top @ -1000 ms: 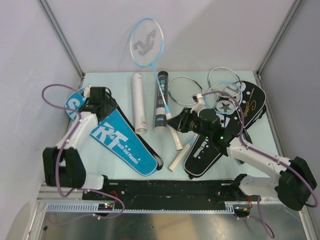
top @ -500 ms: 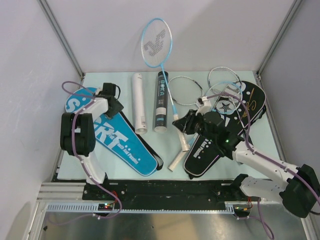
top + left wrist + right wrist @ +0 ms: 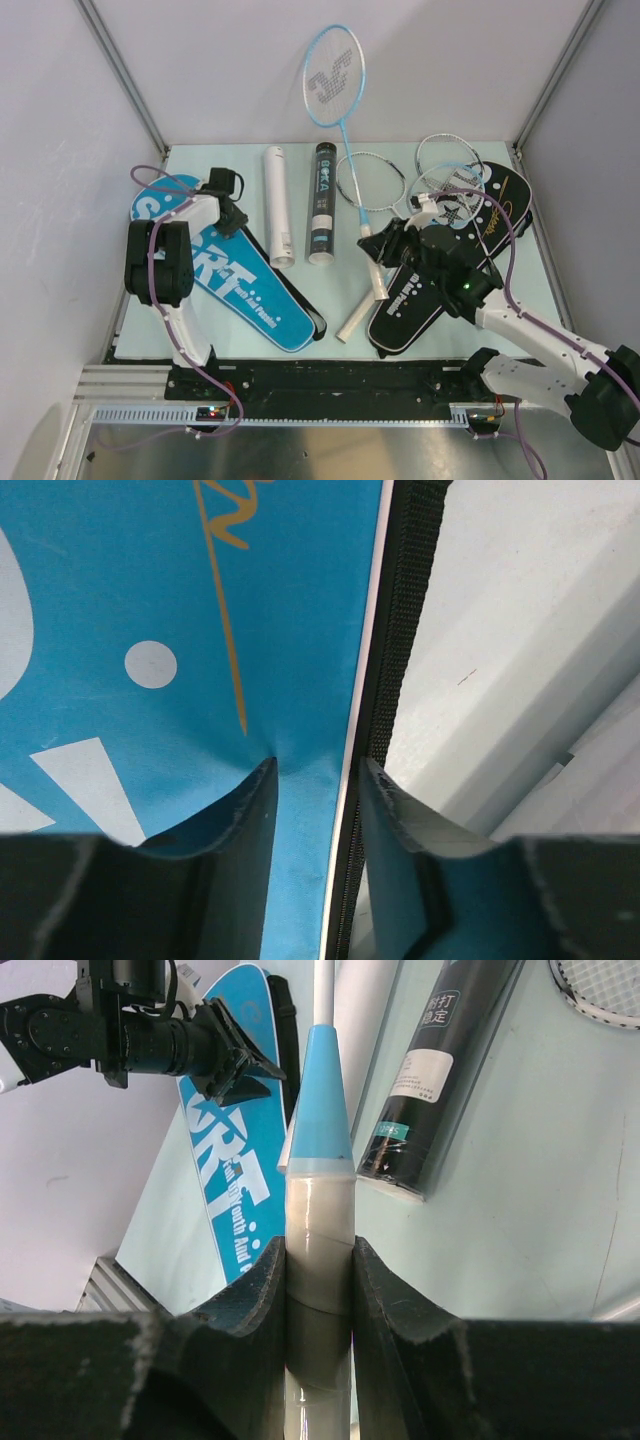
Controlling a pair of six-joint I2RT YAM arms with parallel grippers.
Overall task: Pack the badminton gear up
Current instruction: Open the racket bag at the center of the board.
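Note:
My right gripper (image 3: 380, 250) (image 3: 318, 1247) is shut on the pale grip of the light blue racket (image 3: 335, 75) and holds it tilted up, its head over the back wall. The grip and blue cone (image 3: 320, 1110) run up the middle of the right wrist view. My left gripper (image 3: 226, 207) (image 3: 318, 767) is closing on the zip edge of the blue "SPORT" cover (image 3: 240, 275) (image 3: 150, 600), and the fabric puckers at one fingertip. A white tube (image 3: 278, 205) and a black tube (image 3: 322, 200) lie side by side. Silver rackets (image 3: 372, 182) lie by the black cover (image 3: 455, 255). No shuttlecocks show.
Another white racket handle (image 3: 355, 318) lies between the two covers. Grey walls close the cell on three sides, with slanted frame posts (image 3: 125, 75) at the back corners. The black base rail (image 3: 330, 380) runs along the near edge.
My right arm has swung the light blue racket to the right, its head moving right along the back wall. My left arm came down onto the blue cover's edge, and its gripper is still closing.

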